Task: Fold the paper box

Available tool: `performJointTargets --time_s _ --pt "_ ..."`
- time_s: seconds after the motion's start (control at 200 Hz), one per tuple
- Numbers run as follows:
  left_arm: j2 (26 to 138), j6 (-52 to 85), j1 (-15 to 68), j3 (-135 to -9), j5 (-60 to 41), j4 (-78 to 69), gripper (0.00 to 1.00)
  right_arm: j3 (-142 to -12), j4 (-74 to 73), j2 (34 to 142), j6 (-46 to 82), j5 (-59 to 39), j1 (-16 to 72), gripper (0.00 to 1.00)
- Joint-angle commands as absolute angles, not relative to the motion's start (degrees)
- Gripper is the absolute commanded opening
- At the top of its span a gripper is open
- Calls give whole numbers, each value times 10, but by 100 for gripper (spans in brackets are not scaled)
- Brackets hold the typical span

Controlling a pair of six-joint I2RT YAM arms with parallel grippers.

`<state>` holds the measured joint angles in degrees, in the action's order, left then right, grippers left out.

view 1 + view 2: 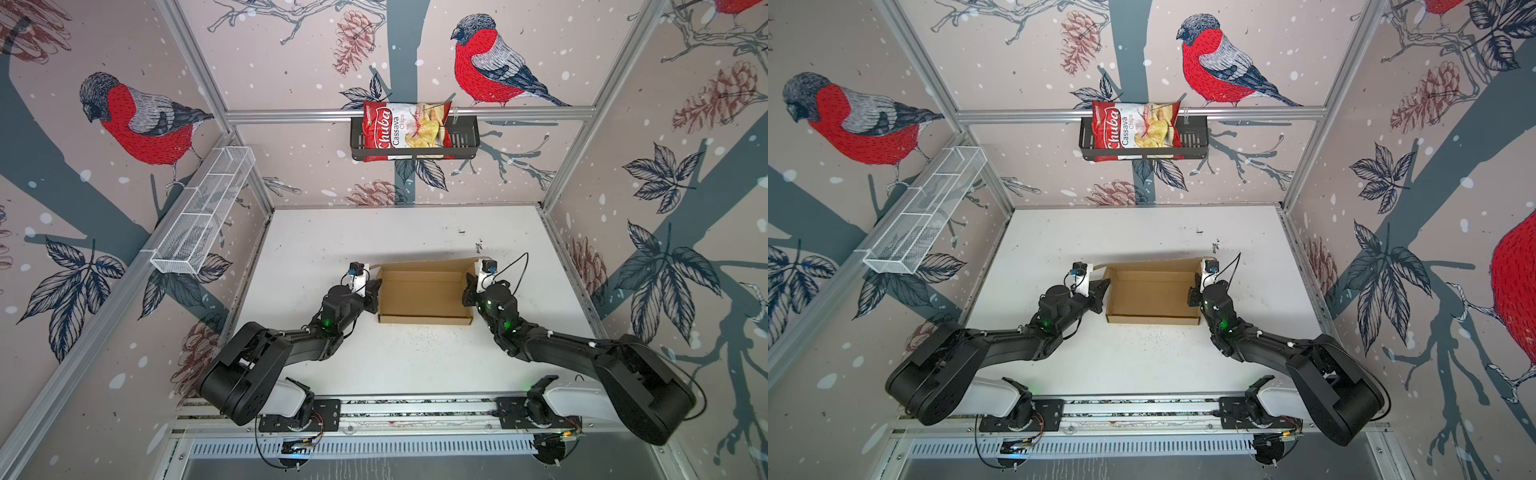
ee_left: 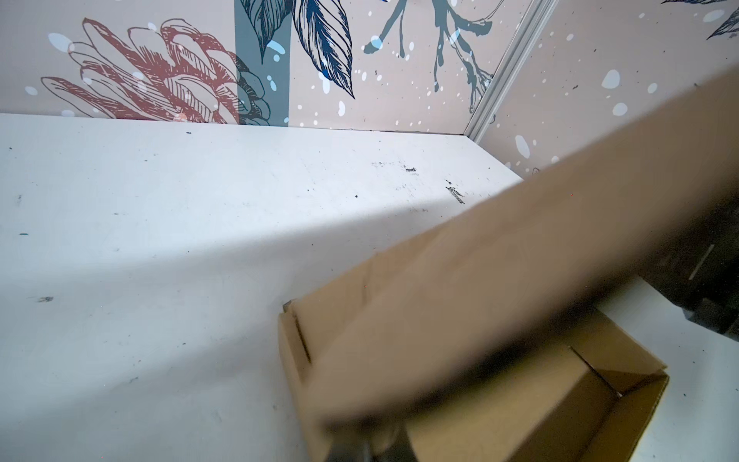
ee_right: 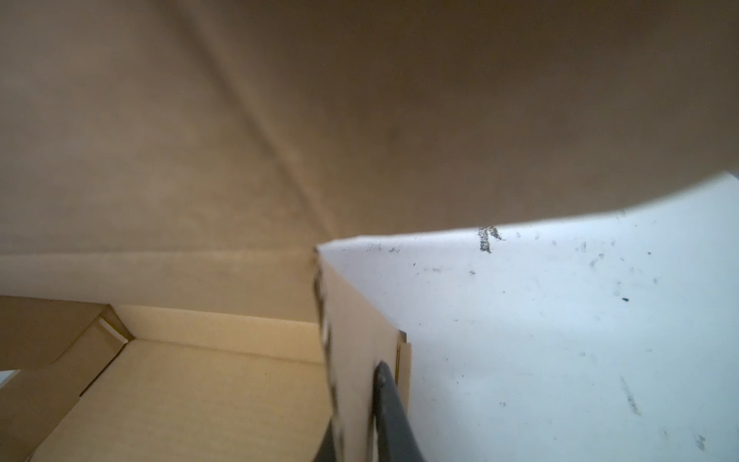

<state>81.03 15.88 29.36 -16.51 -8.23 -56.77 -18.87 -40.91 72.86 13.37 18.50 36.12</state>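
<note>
The paper box (image 1: pixel 424 295) (image 1: pixel 1152 297) is a shallow brown cardboard tray in the middle of the white table, open side up, with its lid standing at the far side. My left gripper (image 1: pixel 376 291) (image 1: pixel 1102 291) is at the box's left end, shut on a blurred lid flap (image 2: pixel 500 280) that crosses the left wrist view above the fingertips (image 2: pixel 348 452). My right gripper (image 1: pixel 469 291) (image 1: pixel 1194 295) is shut on the lid's right side flap, one dark finger (image 3: pixel 390 404) outside it and one inside. The lid (image 3: pixel 360 100) fills the upper part of the right wrist view.
A red chips bag (image 1: pixel 405 129) sits in a black basket (image 1: pixel 469 141) on the back wall. A white wire basket (image 1: pixel 203 212) hangs on the left wall. Bare table (image 1: pixel 415 365) lies in front of the box, with enclosure walls on three sides.
</note>
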Motion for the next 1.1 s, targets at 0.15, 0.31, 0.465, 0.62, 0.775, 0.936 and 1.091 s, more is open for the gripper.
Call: performJointTargets --time_s 0.15,0.31,0.465,0.62,0.775,0.936,1.091 --pt "834 152 311 -117 -68 -613 0 -185 -374 755 141 117 365 17" --pt "821 138 313 -106 -20 -614 0 -179 -347 721 128 99 363 37" --pt "812 123 314 -96 33 -632 0 -187 -303 664 119 60 340 56" --pt "813 115 314 -92 67 -647 0 -192 -252 615 123 12 321 70" --pt "825 88 315 -94 83 -662 0 -204 -178 556 120 -40 302 77" --pt "844 81 314 -93 83 -687 0 -231 -77 492 109 -74 309 75" --pt "851 82 314 -92 79 -697 0 -271 -11 424 108 -77 324 73"
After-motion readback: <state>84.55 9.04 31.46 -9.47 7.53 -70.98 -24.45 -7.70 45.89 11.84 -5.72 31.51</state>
